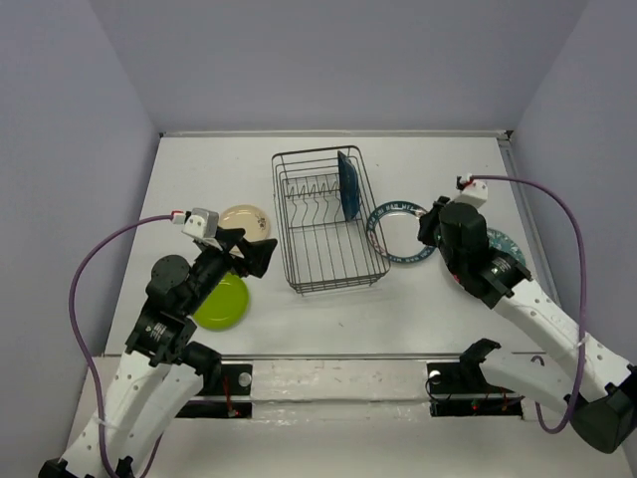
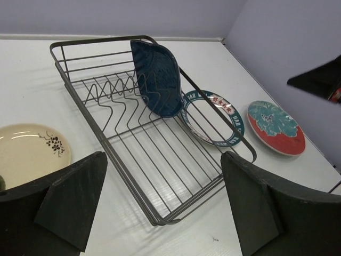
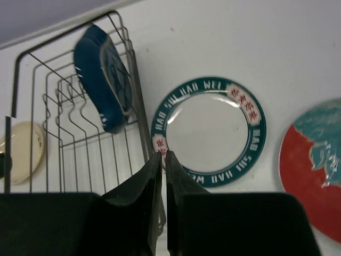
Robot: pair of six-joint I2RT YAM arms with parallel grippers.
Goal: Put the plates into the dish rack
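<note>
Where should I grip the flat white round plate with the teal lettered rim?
Probably the near rim of the white teal-rimmed plate, approached from the robot's side. It lies flat, so only the rim offers a lip; the dark wire dish rack crowds its left edge, and the red patterned plate lies to its right.

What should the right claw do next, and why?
Probably open the right claw and lower onto the teal-rimmed plate. Its jaws are shut on nothing, well above the table, and the plate lies flat on the table beside the dish rack.
</note>
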